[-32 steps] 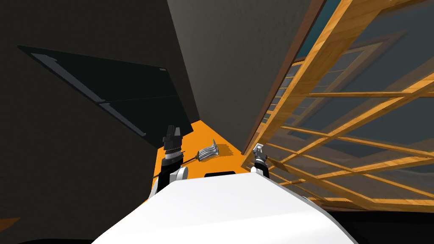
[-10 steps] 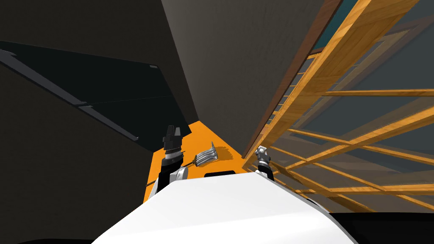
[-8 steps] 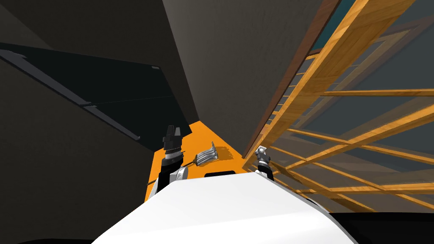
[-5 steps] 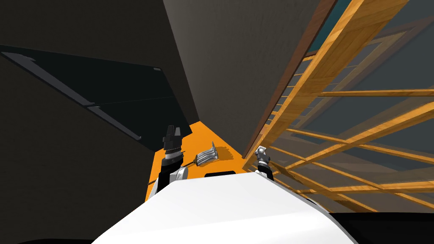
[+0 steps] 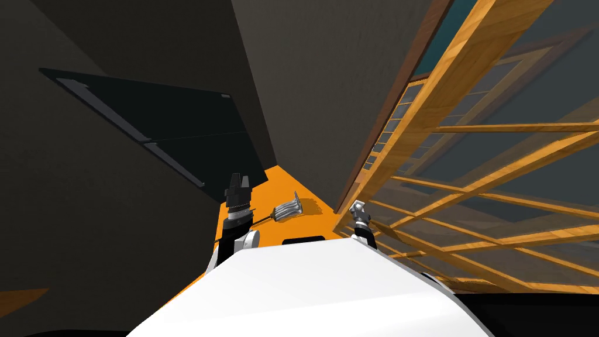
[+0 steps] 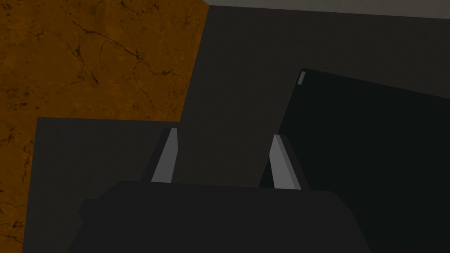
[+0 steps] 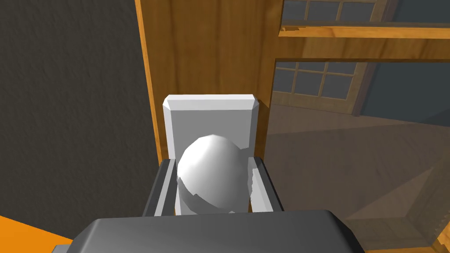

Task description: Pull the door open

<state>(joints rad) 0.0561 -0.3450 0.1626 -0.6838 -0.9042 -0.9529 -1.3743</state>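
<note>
The right jaws gripped the pale knob [image 7: 212, 175] at the edge of the wooden door [image 7: 206, 44], while the left jaws stood open, farther from that knob.

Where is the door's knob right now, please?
In the right wrist view the grey knob sits gripped by the right gripper, on a pale plate at the edge of the wooden door, on my right.

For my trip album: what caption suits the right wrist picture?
Right gripper shut on a grey, round door knob, mounted on the wooden-framed glass door.
</note>
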